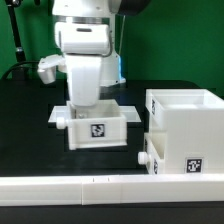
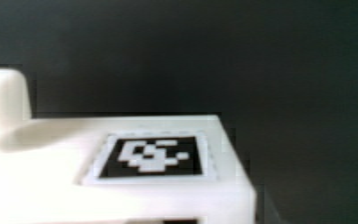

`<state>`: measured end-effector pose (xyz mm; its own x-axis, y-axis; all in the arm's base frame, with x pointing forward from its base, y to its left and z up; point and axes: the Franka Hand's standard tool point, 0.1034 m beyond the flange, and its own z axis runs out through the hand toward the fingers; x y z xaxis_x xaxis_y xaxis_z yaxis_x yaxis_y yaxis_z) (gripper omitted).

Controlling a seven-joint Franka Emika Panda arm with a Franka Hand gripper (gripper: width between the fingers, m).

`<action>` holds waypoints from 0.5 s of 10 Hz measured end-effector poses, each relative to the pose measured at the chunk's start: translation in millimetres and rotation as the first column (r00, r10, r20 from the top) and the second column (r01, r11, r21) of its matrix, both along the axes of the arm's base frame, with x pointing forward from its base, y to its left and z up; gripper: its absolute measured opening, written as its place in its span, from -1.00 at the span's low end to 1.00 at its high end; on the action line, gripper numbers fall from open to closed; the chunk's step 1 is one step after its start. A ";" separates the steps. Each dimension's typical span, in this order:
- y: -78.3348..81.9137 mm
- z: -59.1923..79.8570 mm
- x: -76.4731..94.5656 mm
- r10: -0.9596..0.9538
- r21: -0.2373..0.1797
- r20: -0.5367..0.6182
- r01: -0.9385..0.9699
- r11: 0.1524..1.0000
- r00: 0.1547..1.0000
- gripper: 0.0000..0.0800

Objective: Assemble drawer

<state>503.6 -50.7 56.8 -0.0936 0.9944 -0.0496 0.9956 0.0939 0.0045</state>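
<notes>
Housing [image 1: 187, 130] was my landmark: the big open-topped white box stood at the exterior view's right, a tag on its near face. My claw [image 1: 91, 103] hung straight down, gripping a small tray [image 1: 97, 128], which hung above the table just beside the housing, on the exterior view's left of it, near but not touching as far as I could judge. That was the relation my coming move turned on, I judged: the tray hung in my grip, and the housing lay to one side of it, so the tray would have to travel sideways toward the housing. The tray's long axis seemed to run across the exterior view, parallel to the housing's tagged face.

My fingertips were hidden behind the tray's wall and my own wrist, but the claw was closed on the tray. The wrist view showed a white tagged surface [image 2: 149, 160] close beneath me, near and blurred.

Counting: one housing; two small trays, the second tray [image 1: 152, 160] tucked against the housing's near corner with its knob showing; one arm, mine, so no question of which was nearer. One long low white rail [image 1: 60, 188] ran in front of the housing.
</notes>
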 end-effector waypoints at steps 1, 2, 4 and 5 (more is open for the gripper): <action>9.3 -0.6 3.8 -0.016 -0.018 0.004 0.016 1.000 1.000 -0.89; 8.5 -1.2 3.0 -0.011 -0.019 0.002 0.011 1.000 1.000 -0.89; 8.7 -2.0 2.6 -0.012 -0.018 0.001 0.012 1.000 1.000 -0.89; 12.3 -2.6 4.4 -0.012 -0.016 -0.002 0.011 1.000 1.000 -0.89</action>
